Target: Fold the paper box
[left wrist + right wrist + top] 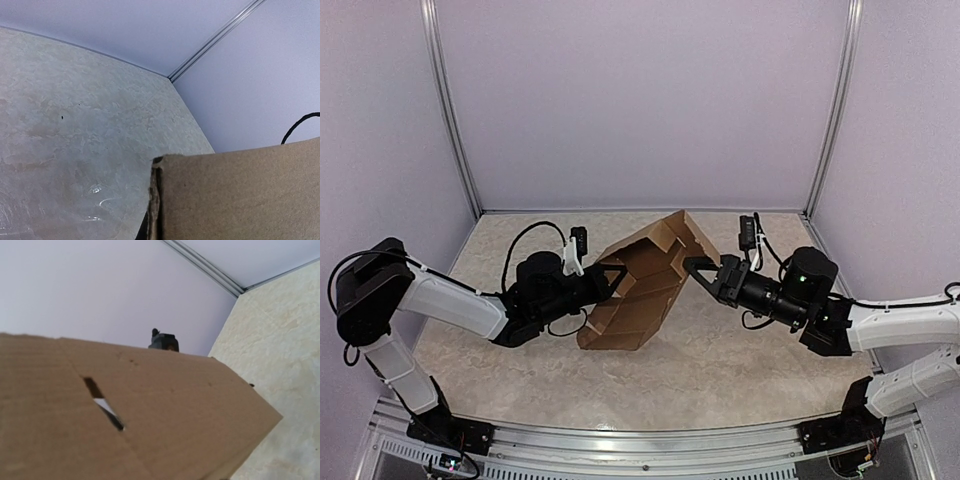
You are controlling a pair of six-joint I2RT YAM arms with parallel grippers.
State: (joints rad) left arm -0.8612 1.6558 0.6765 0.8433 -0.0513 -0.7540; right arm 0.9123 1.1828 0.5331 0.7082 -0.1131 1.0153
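From the overhead camera I saw the paper box (638, 285) near the middle of the table (740, 370), a half-folded brown sheet tilted up between the two arms. Its lower end sat on the tabletop toward my side and its upper end was raised toward the back wall.

The left gripper (611, 274) was at the box's left edge, about halfway up, with its fingers clamped on the cardboard. The right gripper (693, 266) met the opposite edge at roughly the same height, its fingers still open around the creased right side. So the box lay directly between the two hands, with one hand on each flank.

In the left wrist view the cardboard (240, 195) filled the lower right corner, very close to the lens, with a raw cut edge facing left; it hid the fingers. In the right wrist view a broad panel (175, 415) covered the lower half and also hid the fingers. A narrow slot (104, 404) was cut through that panel.
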